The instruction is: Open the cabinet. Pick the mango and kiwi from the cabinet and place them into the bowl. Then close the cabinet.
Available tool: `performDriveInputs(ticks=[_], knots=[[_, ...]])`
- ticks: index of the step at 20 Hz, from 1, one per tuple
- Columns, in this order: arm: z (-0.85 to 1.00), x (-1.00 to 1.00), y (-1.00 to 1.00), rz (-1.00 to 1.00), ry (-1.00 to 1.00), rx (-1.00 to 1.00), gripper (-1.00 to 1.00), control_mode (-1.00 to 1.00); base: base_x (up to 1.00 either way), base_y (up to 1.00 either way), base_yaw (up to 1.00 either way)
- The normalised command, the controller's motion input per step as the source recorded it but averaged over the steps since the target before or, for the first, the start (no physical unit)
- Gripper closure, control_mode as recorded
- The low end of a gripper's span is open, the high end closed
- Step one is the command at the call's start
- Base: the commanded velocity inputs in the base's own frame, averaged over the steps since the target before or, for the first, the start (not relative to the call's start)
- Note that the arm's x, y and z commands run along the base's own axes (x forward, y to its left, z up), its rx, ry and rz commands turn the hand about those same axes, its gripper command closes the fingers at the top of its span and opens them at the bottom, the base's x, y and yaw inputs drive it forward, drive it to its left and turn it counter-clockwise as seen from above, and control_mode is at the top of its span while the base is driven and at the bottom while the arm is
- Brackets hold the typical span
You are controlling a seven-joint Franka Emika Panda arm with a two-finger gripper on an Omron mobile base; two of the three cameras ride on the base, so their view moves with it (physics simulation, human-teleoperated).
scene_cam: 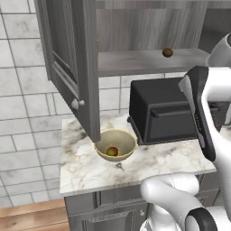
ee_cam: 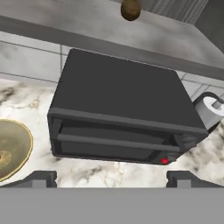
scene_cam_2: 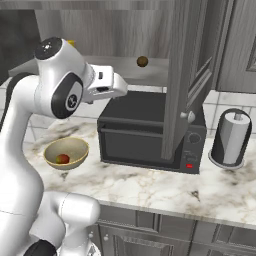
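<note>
- My gripper (ee_cam: 112, 178) hangs above the oven (ee_cam: 122, 109), jaws wide and empty.
- Left of the oven, the bowl (scene_cam: 115, 145) already has the mango (scene_cam: 112, 151).
- Above the oven, the kiwi (scene_cam: 167, 52) sits on the open cabinet (scene_cam: 149, 61) shelf; I'd say fetching it comes next, reaching up and in.

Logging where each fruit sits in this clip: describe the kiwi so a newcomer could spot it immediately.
Find the open cabinet on the wall above the black toaster oven. On its grey shelf, directly over the oven, sits the kiwi. It is small, oval and dull brown, unlike the red and yellow-green mango down in the bowl.
</note>
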Motion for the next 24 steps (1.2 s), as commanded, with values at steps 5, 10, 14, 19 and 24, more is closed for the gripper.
performDriveInputs(ticks=[5,10,14,19,24], knots=[[0.07,0.31,-0.08,-0.01,0.0,0.0,-1.0,-1.0,0.0,0.0,0.0],[0.05,0.18,-0.01,-0.01,-0.12,-0.01,-1.0,-1.0,0.0,0.0,0.0],[0.08,0.15,0.0,-0.01,-0.19,-0.01,-1.0,-1.0,0.0,0.0,0.0],[0.04,0.32,0.0,-0.02,-0.08,0.02,-1.0,-1.0,0.0,0.0,0.0],[0.0,0.42,0.0,-0.02,-0.03,0.07,-1.0,-1.0,0.0,0.0,0.0]])
